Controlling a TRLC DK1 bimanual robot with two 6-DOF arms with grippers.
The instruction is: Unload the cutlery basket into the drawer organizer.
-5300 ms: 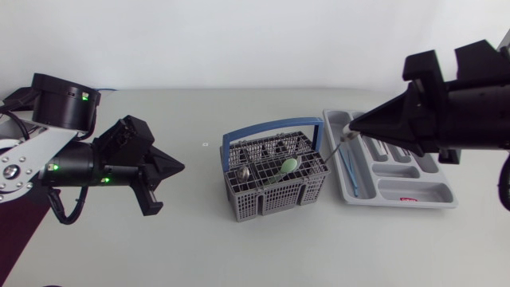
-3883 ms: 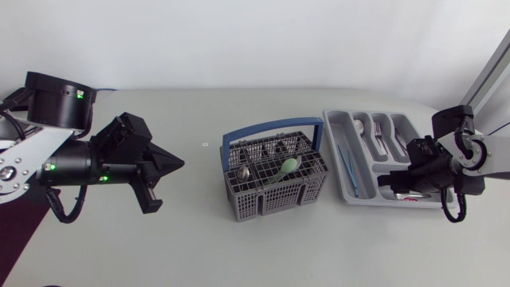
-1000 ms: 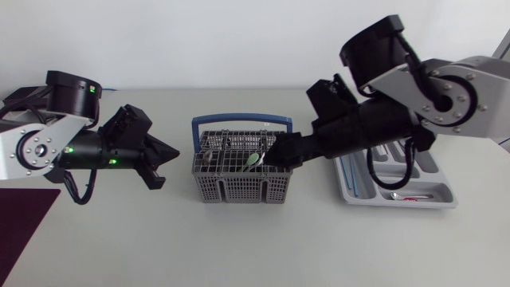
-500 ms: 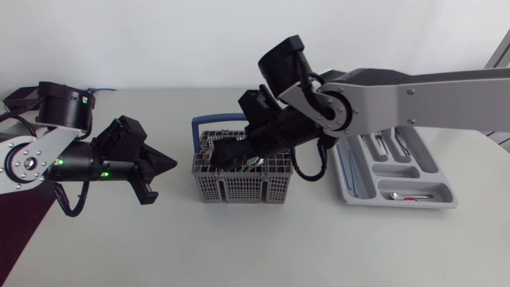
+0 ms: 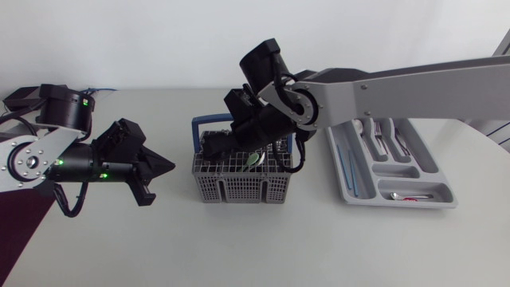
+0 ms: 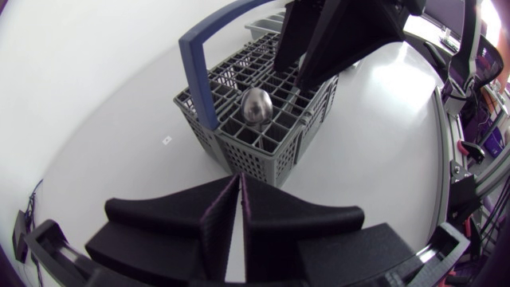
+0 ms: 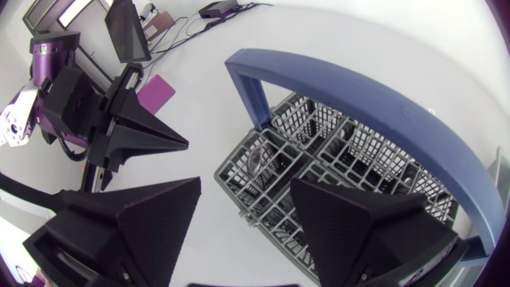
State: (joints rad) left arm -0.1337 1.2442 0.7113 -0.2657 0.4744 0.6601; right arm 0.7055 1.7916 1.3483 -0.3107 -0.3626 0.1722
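The grey cutlery basket [image 5: 239, 190] with a blue handle [image 5: 209, 121] stands mid-table. A pale green spoon [image 5: 253, 159] lies in it, and a metal spoon [image 6: 256, 104] stands in a near cell. My right gripper [image 5: 209, 147] hangs over the basket's left end, open, its fingers [image 7: 127, 215] spread above the cells [image 7: 263, 191] with nothing between them. My left gripper [image 5: 163, 167] is shut and empty, just left of the basket [image 6: 255, 151] and pointing at it. The grey drawer organizer [image 5: 402, 205] sits at the right with forks and spoons in its slots.
My right arm [image 5: 382, 84] spans the table from the right edge, crossing above the organizer's far end. A dark mat [image 5: 16, 239] lies at the front left corner. The left gripper [image 7: 135, 131] shows beyond the basket in the right wrist view.
My right arm has swung left over the basket, its gripper going from over the organizer's left edge to the basket's left end and opening wide. The left arm has barely shifted.
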